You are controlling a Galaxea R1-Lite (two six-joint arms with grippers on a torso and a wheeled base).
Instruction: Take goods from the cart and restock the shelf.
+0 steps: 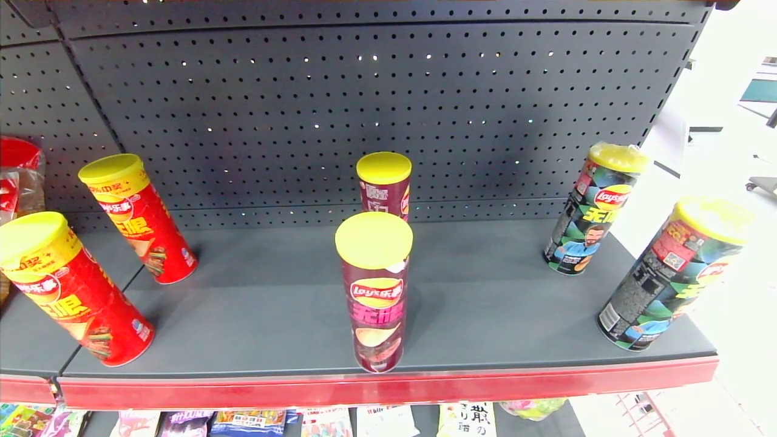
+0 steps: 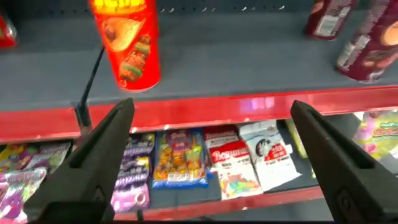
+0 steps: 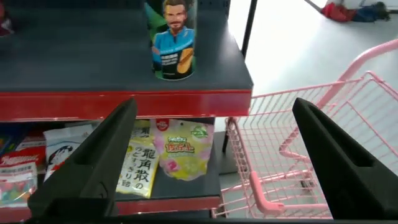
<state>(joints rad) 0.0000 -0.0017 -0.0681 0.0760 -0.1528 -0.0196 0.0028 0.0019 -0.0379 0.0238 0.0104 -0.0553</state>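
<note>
Nearest the robot, the left gripper [image 2: 211,107] is held in front of the shelf's red front edge [image 2: 205,109], jaws spread wide and nothing between them. The right gripper [image 3: 214,106] is likewise held low at the shelf's right end, jaws apart and empty. Just right of that end, low down, the pink wire cart [image 3: 260,200] is seen; what it holds cannot be told from the part in view. Packets of snacks [image 2: 180,158] are laid out on the lower shelf beneath.

On the grey shelf [image 1: 485,303] six tall chip cans are stood upright in three files. Near the front edge are found a red can [image 1: 73,291] at the left, a maroon can [image 1: 376,291] in the middle and a dark can [image 1: 674,273] at the right. Farther back a second red can [image 1: 136,218], a second maroon can [image 1: 383,185] and a second dark can [image 1: 595,209] are set close to the perforated back panel [image 1: 364,109].

The step in hand is judged to be the fetching of another item, since nothing is gripped. A turn toward the cart is called for next (the right arm is the nearer one). A can should then be taken round its body. It should be set in one of the wide bare stretches between the files, where no neighbouring can would be knocked.
</note>
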